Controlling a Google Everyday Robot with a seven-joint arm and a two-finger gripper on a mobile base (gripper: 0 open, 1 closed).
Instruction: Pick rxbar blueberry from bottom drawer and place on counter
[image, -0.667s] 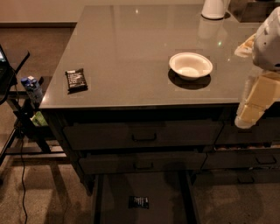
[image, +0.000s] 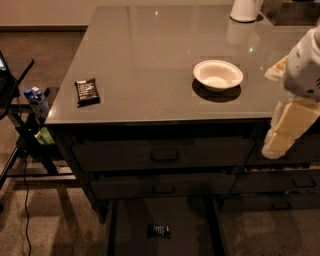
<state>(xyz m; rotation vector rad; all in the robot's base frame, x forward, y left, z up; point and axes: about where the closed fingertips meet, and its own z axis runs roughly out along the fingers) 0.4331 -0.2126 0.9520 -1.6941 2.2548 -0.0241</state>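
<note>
The rxbar blueberry (image: 158, 230) lies flat on the floor of the open bottom drawer (image: 190, 220), a small dark wrapper with pale lettering, near the drawer's middle. The glossy grey counter (image: 150, 60) spans the top of the view above the drawers. My gripper (image: 275, 147) hangs at the right edge, pale cream fingers pointing down in front of the counter's front right edge, level with the top drawer. It is well above and to the right of the bar, with nothing seen in it.
A white bowl (image: 218, 75) sits on the counter's right half and a black-brown wrapped bar (image: 87, 91) near its left front corner. A white container (image: 245, 10) stands at the back. Two shut upper drawers (image: 165, 156) overhang the open one. A stand with a bottle (image: 36, 100) is at left.
The gripper has dropped slightly lower and a little left at the counter's front right edge. The bar, bowl and drawers have not moved.
</note>
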